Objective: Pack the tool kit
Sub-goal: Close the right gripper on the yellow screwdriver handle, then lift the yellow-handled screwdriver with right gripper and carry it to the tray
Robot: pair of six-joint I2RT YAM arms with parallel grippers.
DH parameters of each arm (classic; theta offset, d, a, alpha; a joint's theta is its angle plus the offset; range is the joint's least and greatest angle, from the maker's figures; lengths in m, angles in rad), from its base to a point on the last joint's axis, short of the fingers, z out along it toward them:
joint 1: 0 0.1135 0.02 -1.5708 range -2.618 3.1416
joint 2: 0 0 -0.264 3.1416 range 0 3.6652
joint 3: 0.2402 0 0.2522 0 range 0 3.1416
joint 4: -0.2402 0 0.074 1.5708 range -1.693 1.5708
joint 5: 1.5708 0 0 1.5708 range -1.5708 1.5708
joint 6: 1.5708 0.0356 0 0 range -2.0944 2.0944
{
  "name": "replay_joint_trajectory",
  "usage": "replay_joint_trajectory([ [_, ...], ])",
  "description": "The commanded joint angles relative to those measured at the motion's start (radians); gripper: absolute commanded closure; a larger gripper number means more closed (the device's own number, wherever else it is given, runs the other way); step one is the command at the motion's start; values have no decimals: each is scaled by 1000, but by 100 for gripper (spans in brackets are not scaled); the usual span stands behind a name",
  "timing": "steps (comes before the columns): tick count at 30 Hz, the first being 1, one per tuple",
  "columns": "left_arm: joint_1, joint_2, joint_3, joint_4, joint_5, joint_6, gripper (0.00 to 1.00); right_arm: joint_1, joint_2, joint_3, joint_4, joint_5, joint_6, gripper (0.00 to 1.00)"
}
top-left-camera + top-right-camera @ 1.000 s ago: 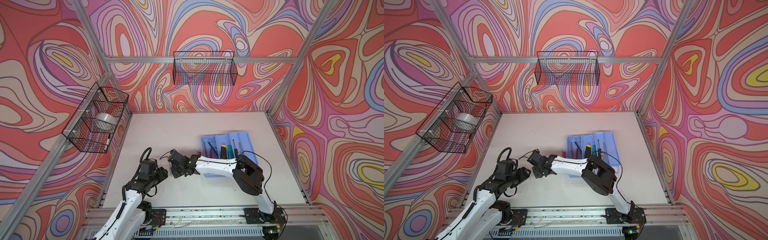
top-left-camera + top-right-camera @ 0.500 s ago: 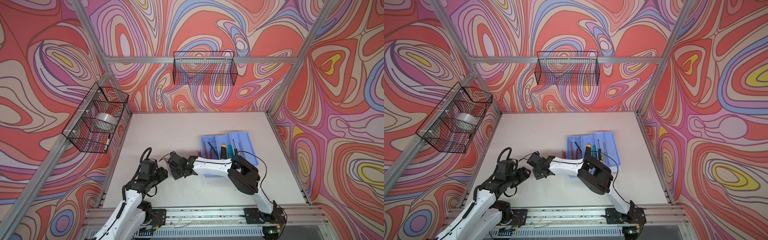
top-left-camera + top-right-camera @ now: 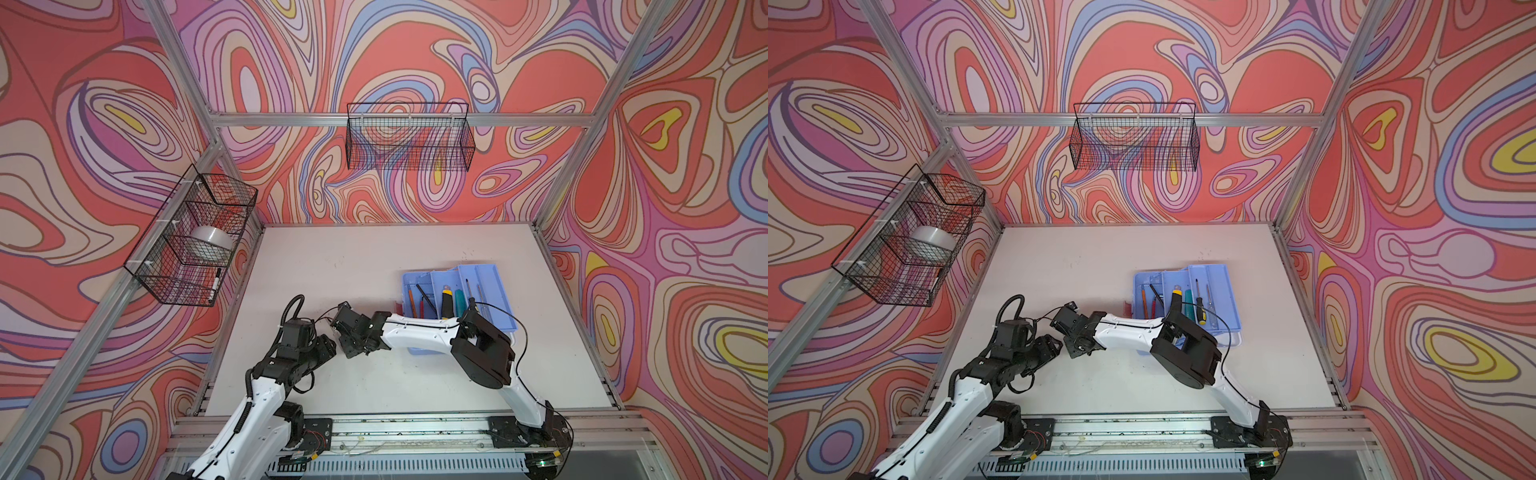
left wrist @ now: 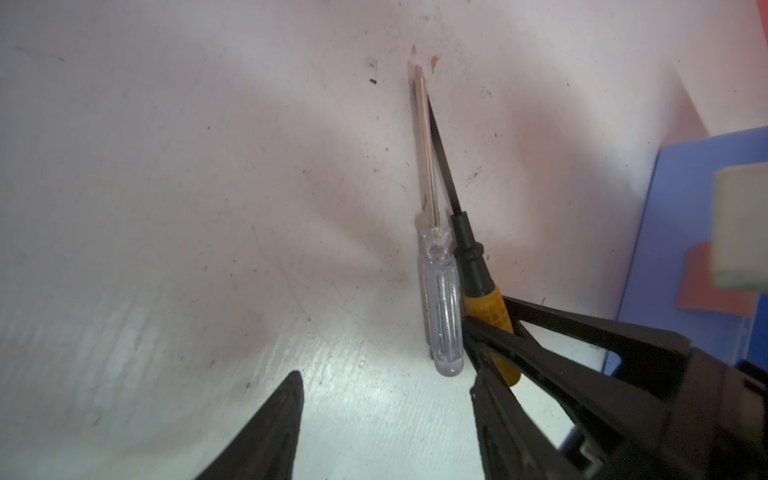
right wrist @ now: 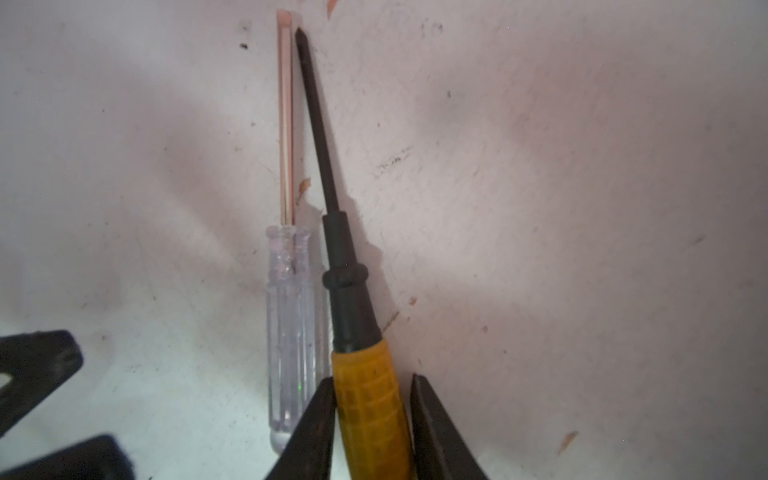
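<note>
Two small screwdrivers lie side by side on the white table. One has a clear handle (image 5: 289, 332) (image 4: 442, 299), the other a yellow handle (image 5: 365, 399) (image 4: 486, 307). My right gripper (image 5: 372, 386) (image 3: 353, 351) straddles the yellow handle; one finger touches it and a thin gap shows at the other. My left gripper (image 4: 386, 386) (image 3: 326, 347) stands open and empty just short of the clear handle's end. In both top views the grippers hide these two screwdrivers. The tool kit's light blue tray (image 3: 490, 274) (image 3: 1221, 278) holds several tools; a red latch (image 3: 400, 307) shows at its left side.
A black wire basket (image 3: 409, 141) hangs on the back wall. Another wire basket (image 3: 166, 274) on the left wall holds a tape roll (image 3: 208, 241) and a marker (image 3: 214, 284). Aluminium frame posts stand at the table's corners, and a rail (image 3: 415, 424) runs along its front.
The right gripper's jaws have narrowed around the yellow handle, and its arm has shifted slightly left. The left gripper has stayed put and open.
</note>
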Motion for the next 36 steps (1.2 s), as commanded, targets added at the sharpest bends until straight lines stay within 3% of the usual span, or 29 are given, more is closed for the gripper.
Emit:
replay_joint_trajectory([
  [1, 7, 7, -6, 11, 3, -1, 35, 2, 53, 16, -37, 23, -13, 68],
  [18, 7, -1, 3, 1, -4, 13, 35, 1, 18, 22, -85, 112, -41, 83],
  [36, 7, 32, 25, 8, 11, 37, 35, -6, -216, -80, -130, 223, -56, 84],
])
